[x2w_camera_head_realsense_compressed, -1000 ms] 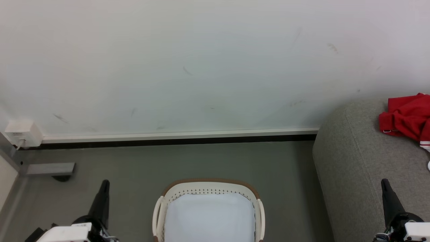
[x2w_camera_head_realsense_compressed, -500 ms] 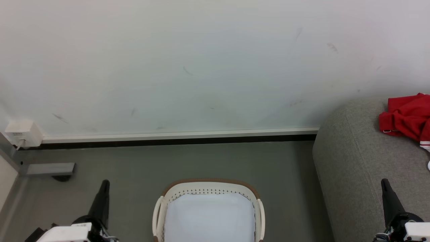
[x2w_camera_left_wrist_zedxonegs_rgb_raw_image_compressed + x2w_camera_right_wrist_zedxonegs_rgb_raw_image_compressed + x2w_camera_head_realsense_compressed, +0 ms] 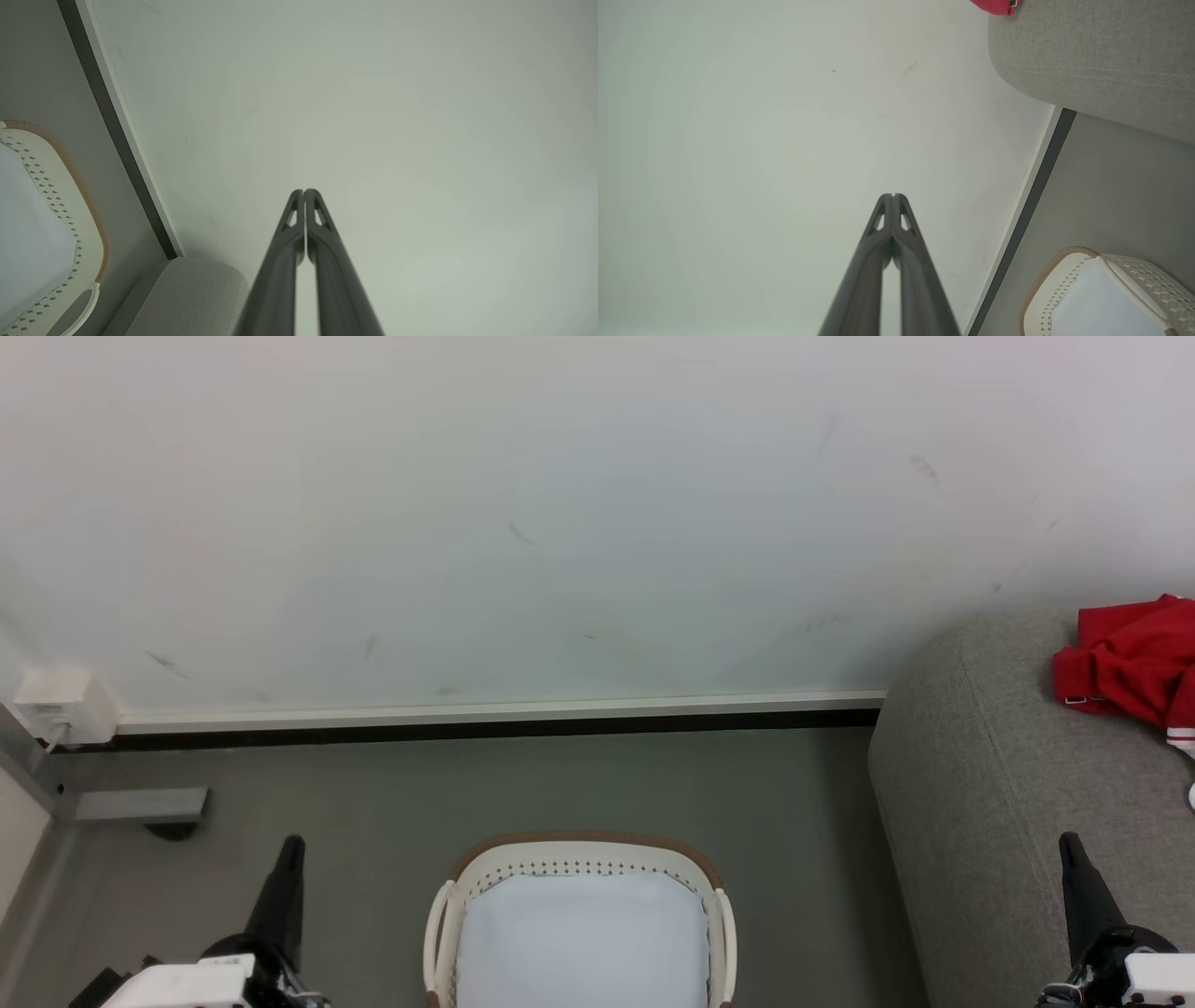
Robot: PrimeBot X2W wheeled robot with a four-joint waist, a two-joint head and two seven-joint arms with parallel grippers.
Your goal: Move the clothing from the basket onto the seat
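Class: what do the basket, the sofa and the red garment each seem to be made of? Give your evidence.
Basket: probably moulded plastic, smooth cream, with punched holes; brown rim looks woven. Sofa: matte grey upholstery fabric, grainy weave, stitched seam. Red garment: soft cloth, crumpled in folds; fibre unclear.

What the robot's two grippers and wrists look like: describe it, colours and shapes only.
The left gripper and right gripper match: each has two long, slim, dark grey fingers tapering to narrow tips, with a small triangular cut-out near each tip. Behind each, in the head view, sits a black base and a boxy white wrist housing.
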